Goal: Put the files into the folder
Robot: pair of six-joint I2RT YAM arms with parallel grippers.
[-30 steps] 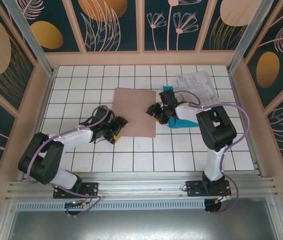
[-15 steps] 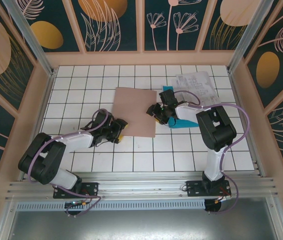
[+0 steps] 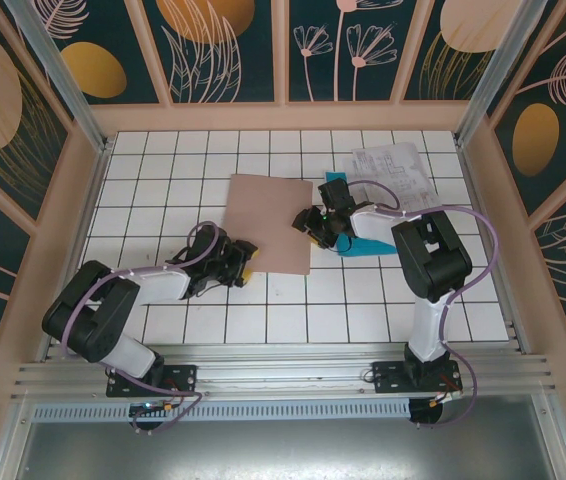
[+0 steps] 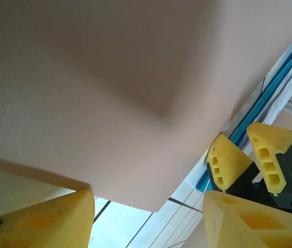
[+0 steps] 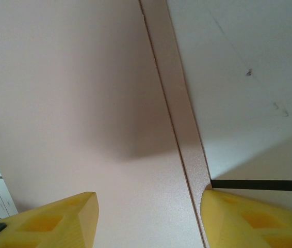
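The plain pinkish-brown folder [image 3: 268, 220] lies flat. The left gripper [image 3: 245, 259] at its near corner and right gripper [image 3: 308, 227] at its right edge stand parted.

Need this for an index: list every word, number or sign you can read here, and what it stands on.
Nothing can be read.
Black print on the white printed sheets: too small to read.
On the folder: no text, plain card.
On the cyan-blue sheet: no text visible.

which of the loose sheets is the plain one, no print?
The cyan-blue sheet by the right edge of the folder; the white sheets behind it carry black print.
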